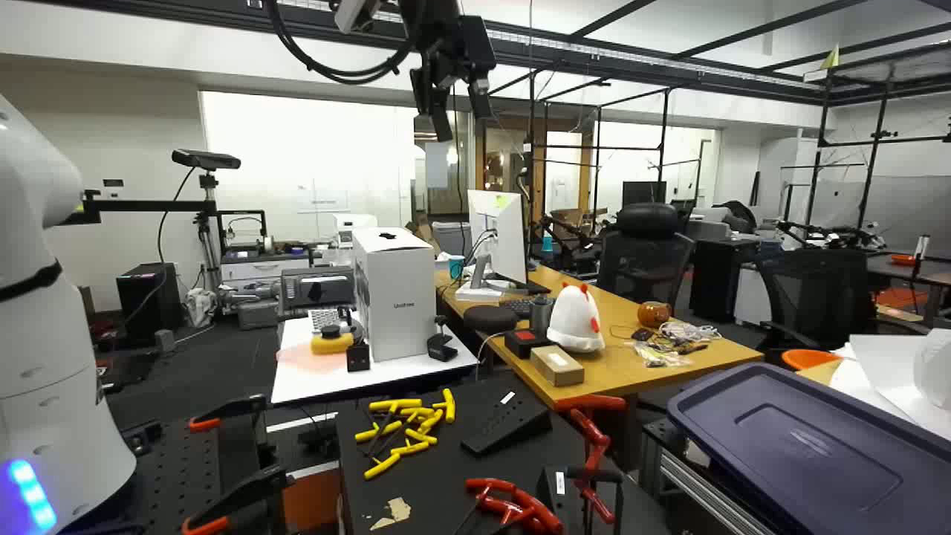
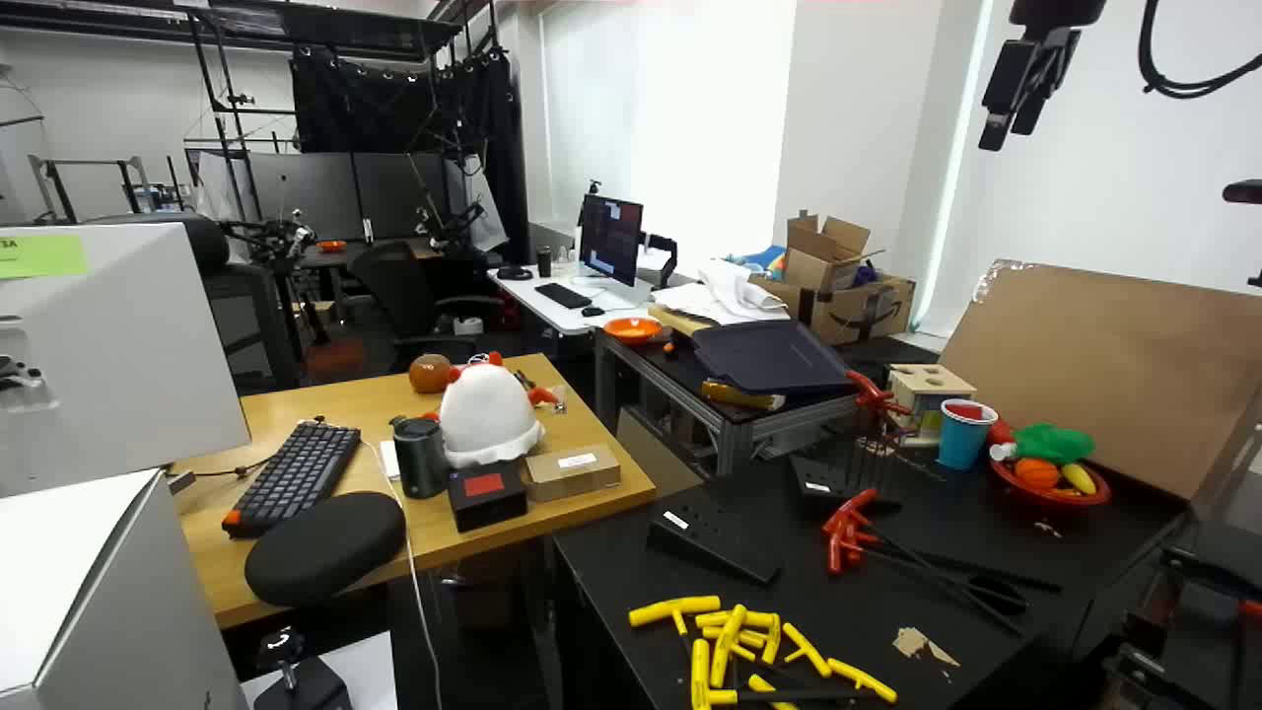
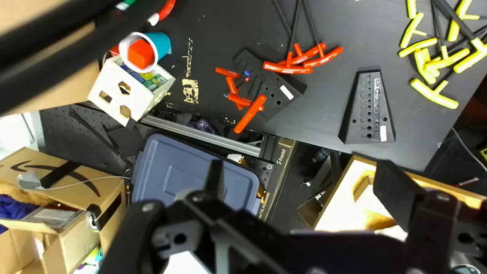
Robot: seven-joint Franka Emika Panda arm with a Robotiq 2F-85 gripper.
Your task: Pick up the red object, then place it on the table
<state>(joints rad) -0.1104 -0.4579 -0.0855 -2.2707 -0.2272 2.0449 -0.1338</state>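
Note:
Several red T-handle keys (image 2: 848,532) lie in a bundle on the low black surface; they also show in the wrist view (image 3: 300,62). More red T-handle keys (image 3: 239,97) stand in a black holder beside them. A red block (image 3: 140,53) sits inside a blue cup (image 3: 161,43). Which red thing is meant cannot be told. The tan wooden table (image 1: 617,368) stands beyond the black surface and also shows in an exterior view (image 2: 370,399). My gripper (image 1: 462,115) is open and empty, high in the air, well above everything; its fingers spread wide in the wrist view (image 3: 304,186).
Yellow T-handle keys (image 2: 730,631) and a black wedge holder (image 3: 367,108) lie on the black surface. A dark blue bin lid (image 1: 802,446) lies beside it. The table holds a white plush toy (image 1: 576,319), a small cardboard box (image 1: 557,365), a monitor (image 1: 501,238) and cables.

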